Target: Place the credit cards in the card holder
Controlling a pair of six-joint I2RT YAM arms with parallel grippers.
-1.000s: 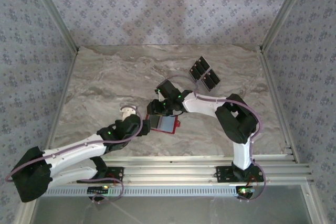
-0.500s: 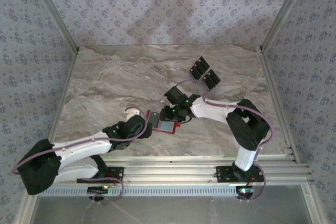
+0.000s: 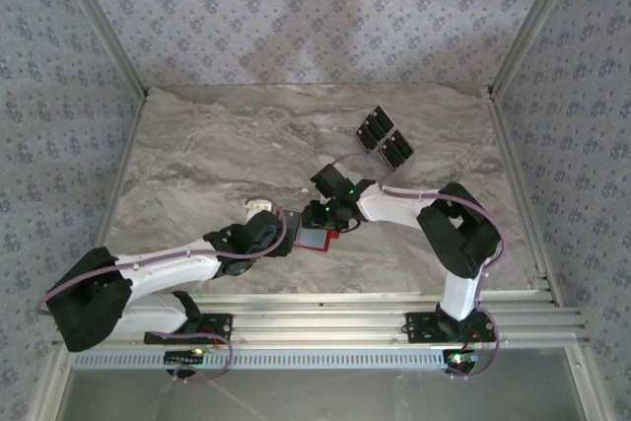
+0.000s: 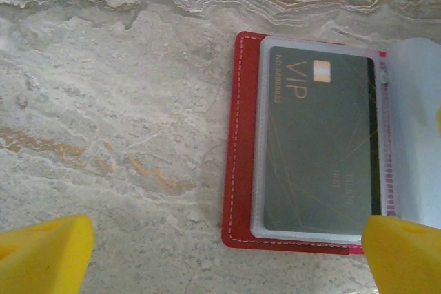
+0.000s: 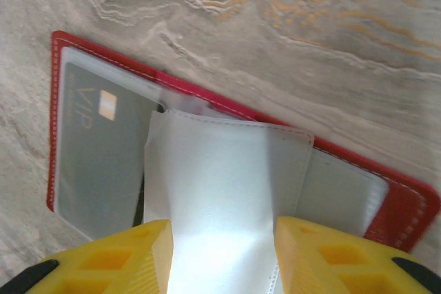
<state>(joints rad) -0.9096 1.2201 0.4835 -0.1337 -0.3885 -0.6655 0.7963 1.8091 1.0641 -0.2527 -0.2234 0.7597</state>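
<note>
The red card holder (image 3: pixel 320 240) lies open on the marble table between both arms. One black credit card (image 4: pixel 320 149) marked VIP sits in its left clear pocket, also seen in the right wrist view (image 5: pixel 96 149). My right gripper (image 5: pixel 222 259) is part open around a pale pocket leaf (image 5: pixel 220 184) of the holder (image 5: pixel 406 204), which bows up between the yellow fingers. My left gripper (image 4: pixel 224 266) stands open over the holder's near left corner (image 4: pixel 244 170), touching nothing. More black credit cards (image 3: pixel 373 127) lie in two groups at the back right, the second (image 3: pixel 396 150) beside the first.
Patterned walls enclose the table on three sides. A metal rail (image 3: pixel 375 308) runs along the near edge by the arm bases. Bare marble (image 3: pixel 197 165) spreads left of the holder.
My left gripper has slid right, closer to the holder's left edge. The right gripper has shifted slightly right and nearer. The far cards have not moved.
</note>
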